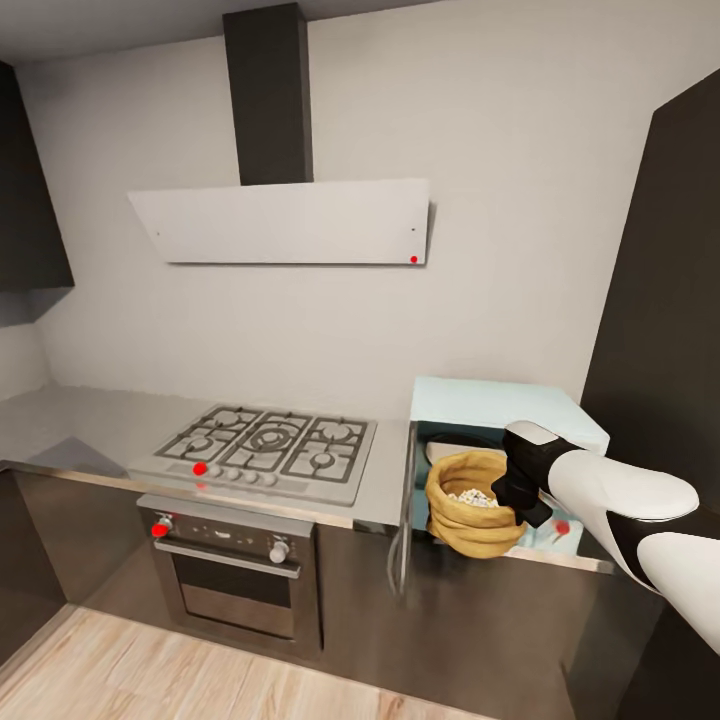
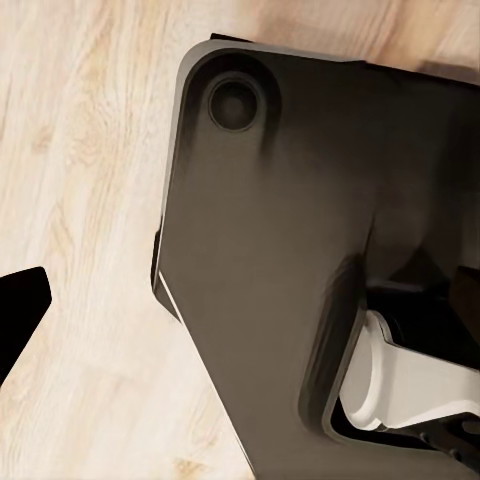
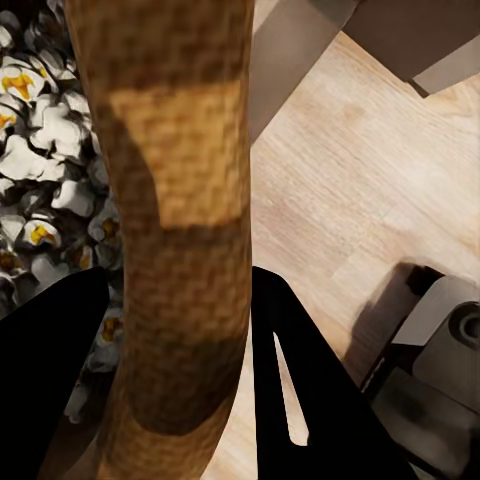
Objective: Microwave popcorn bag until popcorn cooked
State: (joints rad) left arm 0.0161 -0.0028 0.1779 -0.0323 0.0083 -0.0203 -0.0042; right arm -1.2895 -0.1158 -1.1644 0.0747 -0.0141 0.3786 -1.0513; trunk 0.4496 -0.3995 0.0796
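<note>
mustard-tan popcorn bag [image 1: 472,505] sits at the open mouth of the microwave [image 1: 505,405], and we see our right gripper [image 3: 180,370] clamped on its rolled rim, white popcorn [image 3: 40,190] inside.

Head view looks forward-down at the countertop [image 1: 60,420]. Right wrist view sits close on the popcorn bag [image 3: 170,200], shared. Left wrist view apparently faces the floor [image 2: 80,150].

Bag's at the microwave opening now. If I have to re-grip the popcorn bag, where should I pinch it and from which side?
Pinch the thick rolled rim of the popcorn bag, coming from the robot's right as the right gripper does now. The right wrist view shows one finger inside over the popcorn, the other outside the rim. It is firmer than the soft, squat body, and the microwave door hangs open on the left.
</note>
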